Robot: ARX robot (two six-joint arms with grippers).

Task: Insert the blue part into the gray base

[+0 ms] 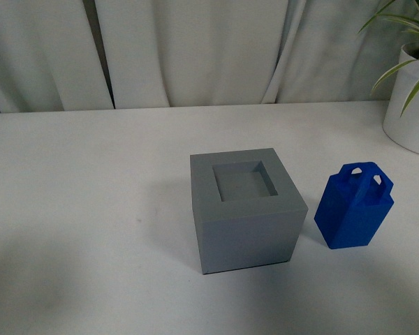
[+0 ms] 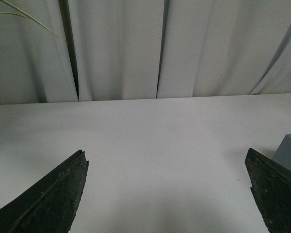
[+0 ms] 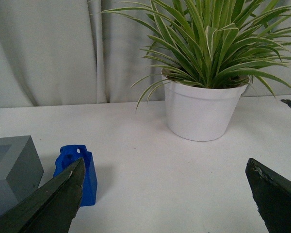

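Blue part point(image 1: 354, 207) stands upright on the worktop point(image 1: 84, 209), just beside the gray base point(image 1: 246, 209) on the robot's right (a narrow gap seems to separate them). The base's recess is empty. Nothing is done yet: left claw point(image 2: 166, 160) and right claw point(image 3: 165, 165) both hang spread and empty, so grasping, lifting and inserting are all left.

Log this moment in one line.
bright blue plastic block: upright, beside cube | matte gray plastic cube: recess empty | left end effector: open | right end effector: open
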